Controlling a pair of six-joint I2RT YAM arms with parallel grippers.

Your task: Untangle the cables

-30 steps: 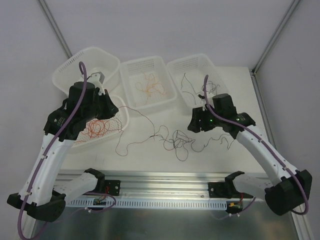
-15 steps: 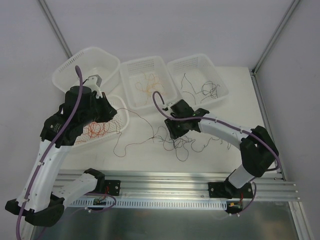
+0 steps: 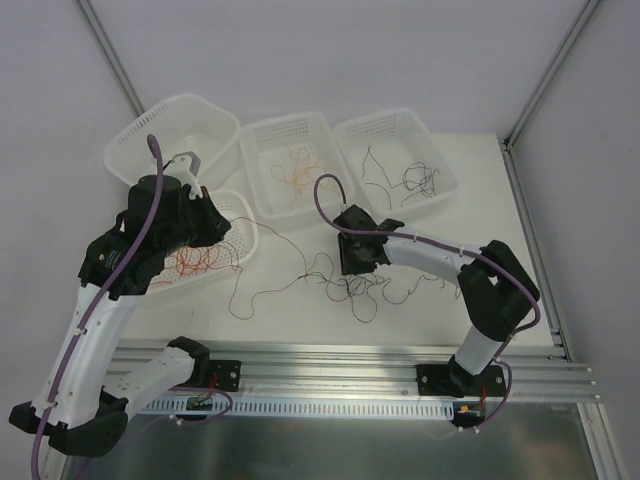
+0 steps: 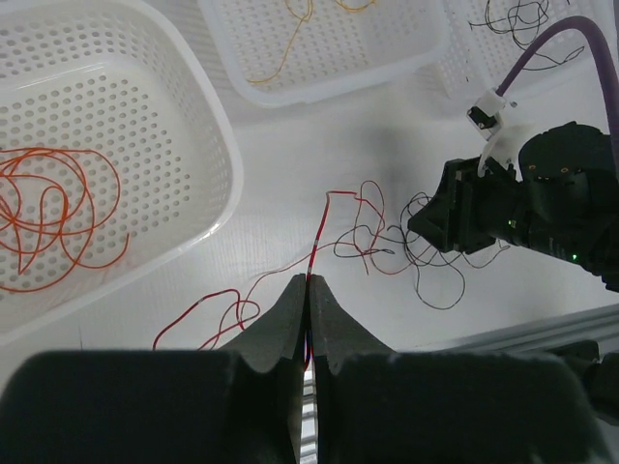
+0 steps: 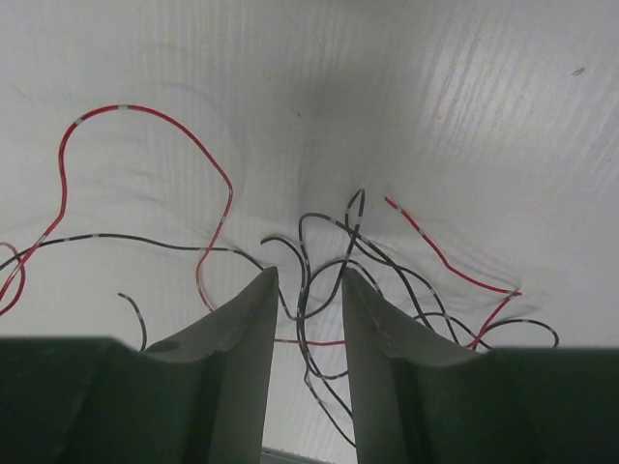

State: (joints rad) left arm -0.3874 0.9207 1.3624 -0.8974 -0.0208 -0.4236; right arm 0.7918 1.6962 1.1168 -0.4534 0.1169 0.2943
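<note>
Tangle of hair-thin cables (image 3: 352,280) lies on the white table (image 3: 500,230) between the arms, light and limp, so one pulled strand will likely drag its neighbours. The left gripper (image 4: 308,282) is clamped on a red wire (image 4: 317,242). The right gripper (image 5: 303,285), jaws apart, straddles black strands (image 5: 302,246), and a single free run beside the knot looks the safest hold.

No text, label, brand or number can be read in any view, neither on the baskets (image 3: 286,121), the arms (image 3: 98,322) nor the table (image 3: 290,318).
</note>
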